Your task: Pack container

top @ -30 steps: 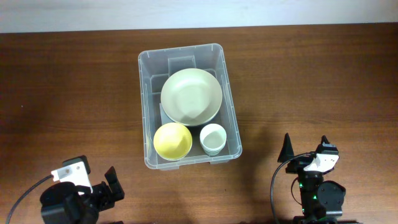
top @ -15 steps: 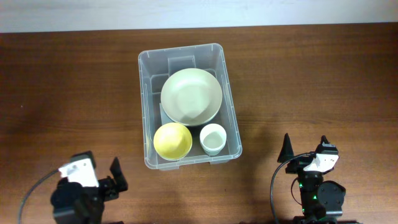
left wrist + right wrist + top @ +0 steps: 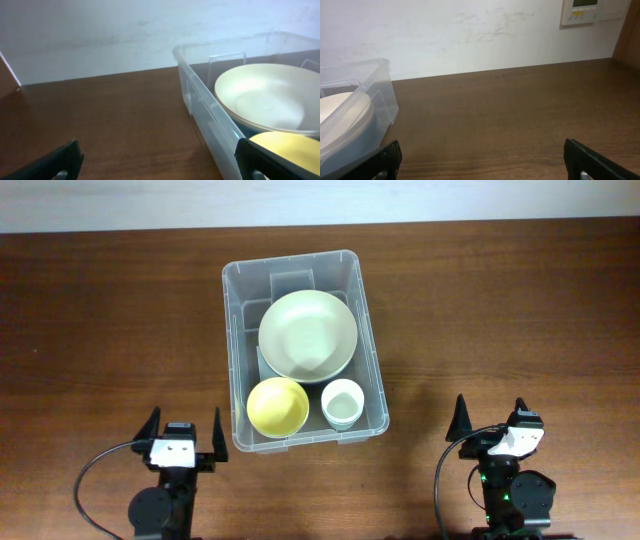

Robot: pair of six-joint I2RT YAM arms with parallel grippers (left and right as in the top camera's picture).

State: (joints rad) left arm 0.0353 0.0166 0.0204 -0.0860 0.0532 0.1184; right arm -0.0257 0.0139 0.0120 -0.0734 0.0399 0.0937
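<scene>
The clear plastic container (image 3: 233, 330) stands on the wooden table at centre. Inside it lie a large pale green plate (image 3: 307, 335), a yellow bowl (image 3: 277, 406) and a small white cup (image 3: 341, 402). My left gripper (image 3: 184, 426) is open and empty, low at the front, just left of the container's near corner. My right gripper (image 3: 491, 418) is open and empty at the front right, well apart from the container. In the left wrist view the container wall (image 3: 210, 117), plate (image 3: 265, 95) and yellow bowl (image 3: 290, 145) show at right. In the right wrist view the container (image 3: 380, 95) shows at left.
Dark wooden table (image 3: 500, 310) all round the container, with a white wall behind it (image 3: 470, 30). A wall panel (image 3: 577, 11) hangs at upper right in the right wrist view.
My left arm has swung right and turned to face the far wall, ending beside the container's near left corner. The right arm has not moved.
</scene>
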